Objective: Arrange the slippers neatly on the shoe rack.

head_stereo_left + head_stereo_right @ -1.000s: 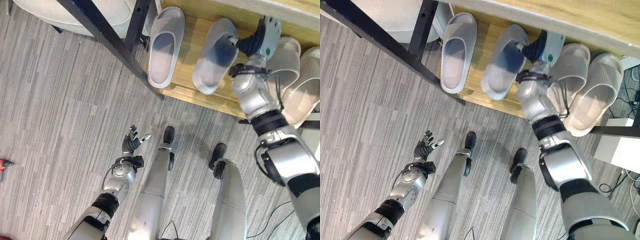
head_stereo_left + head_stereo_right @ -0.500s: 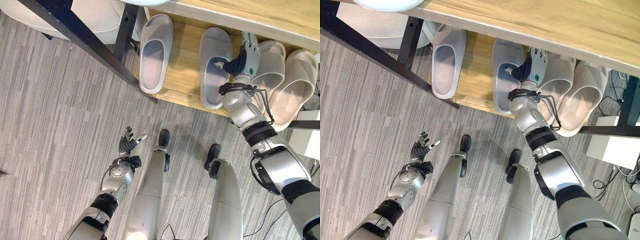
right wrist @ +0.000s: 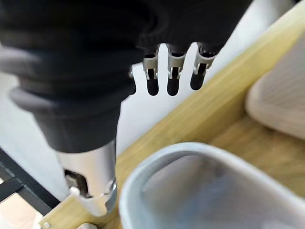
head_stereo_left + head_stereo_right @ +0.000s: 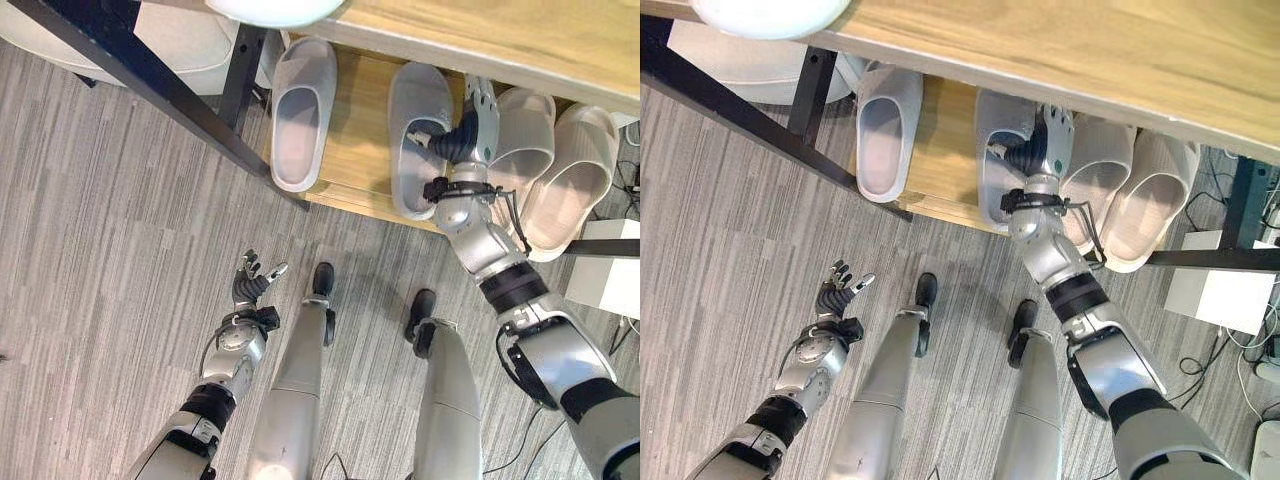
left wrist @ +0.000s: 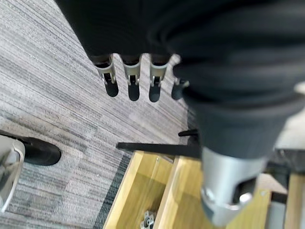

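Since a second earlier the second grey slipper [image 4: 418, 135] had swung from skewed to square and now lay flat on the shoe rack's wooden shelf [image 4: 355, 150], parallel to the first grey slipper [image 4: 302, 110] at its 9 o'clock. The right hand [image 4: 470, 125] hung at its 3 o'clock edge, fingers [image 3: 172, 78] straight and gripping nothing, so this one looked placed. Two beige slippers [image 4: 560, 175] at 3 o'clock stood neatly side by side and likely wanted no straightening. All were moulded foam with rounded toes. The left hand [image 4: 250, 285] idled over the streaked grey floor [image 4: 110, 230], fingers relaxed.
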{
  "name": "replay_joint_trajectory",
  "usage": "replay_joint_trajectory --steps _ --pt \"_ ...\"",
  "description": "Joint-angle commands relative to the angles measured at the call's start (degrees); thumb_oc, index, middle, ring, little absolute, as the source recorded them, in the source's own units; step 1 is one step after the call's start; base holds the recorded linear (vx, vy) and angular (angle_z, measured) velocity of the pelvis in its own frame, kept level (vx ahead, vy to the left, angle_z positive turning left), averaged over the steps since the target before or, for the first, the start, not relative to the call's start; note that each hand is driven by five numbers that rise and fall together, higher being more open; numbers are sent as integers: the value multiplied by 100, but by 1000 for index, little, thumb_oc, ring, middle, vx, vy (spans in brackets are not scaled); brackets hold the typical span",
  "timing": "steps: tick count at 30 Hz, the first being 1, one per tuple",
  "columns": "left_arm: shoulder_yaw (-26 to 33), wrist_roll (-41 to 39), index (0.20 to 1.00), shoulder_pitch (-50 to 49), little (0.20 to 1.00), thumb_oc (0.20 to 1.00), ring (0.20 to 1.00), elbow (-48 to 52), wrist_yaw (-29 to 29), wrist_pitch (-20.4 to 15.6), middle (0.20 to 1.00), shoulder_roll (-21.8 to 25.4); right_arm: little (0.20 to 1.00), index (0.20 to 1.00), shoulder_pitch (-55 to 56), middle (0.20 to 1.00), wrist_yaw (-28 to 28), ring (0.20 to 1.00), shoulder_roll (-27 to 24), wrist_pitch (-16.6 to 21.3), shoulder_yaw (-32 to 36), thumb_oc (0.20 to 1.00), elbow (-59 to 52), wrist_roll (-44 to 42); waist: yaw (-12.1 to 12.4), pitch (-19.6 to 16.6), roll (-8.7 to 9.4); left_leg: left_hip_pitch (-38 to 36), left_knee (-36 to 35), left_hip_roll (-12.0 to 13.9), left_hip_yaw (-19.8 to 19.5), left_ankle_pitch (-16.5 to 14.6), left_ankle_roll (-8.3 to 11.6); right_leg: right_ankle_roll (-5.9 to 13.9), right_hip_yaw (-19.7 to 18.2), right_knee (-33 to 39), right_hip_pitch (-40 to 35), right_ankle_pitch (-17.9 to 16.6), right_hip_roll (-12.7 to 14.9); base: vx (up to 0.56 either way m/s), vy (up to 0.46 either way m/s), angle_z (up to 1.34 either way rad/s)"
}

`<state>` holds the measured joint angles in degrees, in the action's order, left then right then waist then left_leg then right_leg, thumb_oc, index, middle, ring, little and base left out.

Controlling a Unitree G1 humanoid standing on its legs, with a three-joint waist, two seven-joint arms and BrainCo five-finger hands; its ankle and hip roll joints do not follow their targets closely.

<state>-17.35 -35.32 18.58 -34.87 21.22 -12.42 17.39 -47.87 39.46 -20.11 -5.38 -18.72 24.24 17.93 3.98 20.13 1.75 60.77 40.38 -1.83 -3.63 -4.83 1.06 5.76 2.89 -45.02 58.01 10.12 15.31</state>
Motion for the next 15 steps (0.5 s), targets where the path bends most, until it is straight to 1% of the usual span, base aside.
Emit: replay_joint_trajectory --steps 1,4,6,8,9,11,12,15 --pt "202 45 1000 73 1000 1000 1000 -256 161 -45 1000 -168 1000 1000 213 1000 16 1000 -23 398 131 1000 -463 -26 9 -92 -40 -185 -265 -30 -72 -426 -56 -203 156 103 -353 528 -210 -7 -16 -5" --pt "208 64 1000 114 1000 1000 1000 -287 194 -33 1000 -183 1000 1000 380 1000 6 1000 75 464 162 1000 -433 -162 -17 -83 -36 -183 -248 -18 -83 -419 -49 -211 165 97 -356 536 -216 -15 -17 -5" --pt "190 57 1000 166 1000 1000 1000 -354 208 -34 1000 -199 1000 1000 430 1000 -20 1000 170 515 124 1000 -217 -311 -24 -78 -43 -174 -240 3 -81 -411 -40 -220 169 94 -359 540 -227 0 0 0" --pt "169 54 1000 238 1000 1000 1000 -404 229 -41 1000 -203 1000 1000 385 1000 -9 1000 267 534 73 1000 62 -459 -16 -79 -56 -151 -216 11 -79 -413 -37 -219 176 84 -340 526 -233 -11 -6 -2" --pt "130 32 1000 333 1000 1000 1000 -503 236 -52 1000 -231 1000 1000 324 1000 -22 1000 397 583 -1 1000 468 -692 -5 -74 -74 -125 -195 14 -78 -407 -31 -221 180 81 -314 515 -241 0 0 0" --pt "109 39 1000 400 1000 1000 1000 -564 251 -46 1000 -239 1000 1000 262 1000 -33 1000 427 617 -44 1000 602 -763 -4 -72 -79 -116 -201 23 -75 -398 -26 -219 185 96 -308 502 -243 0 0 0" --pt "66 22 1000 530 1000 1000 1000 -675 267 -45 1000 -247 1000 1000 106 1000 -47 1000 503 610 -140 1000 930 -863 14 -61 -91 -91 -204 31 -81 -382 -21 -212 198 112 -299 485 -243 0 0 0" --pt "37 8 1000 665 1000 1000 1000 -786 300 -58 1000 -253 1000 1000 -97 1000 -87 1000 580 621 -219 1000 1215 -972 35 -50 -103 -77 -203 34 -87 -374 -22 -209 210 109 -285 484 -244 0 0 0"
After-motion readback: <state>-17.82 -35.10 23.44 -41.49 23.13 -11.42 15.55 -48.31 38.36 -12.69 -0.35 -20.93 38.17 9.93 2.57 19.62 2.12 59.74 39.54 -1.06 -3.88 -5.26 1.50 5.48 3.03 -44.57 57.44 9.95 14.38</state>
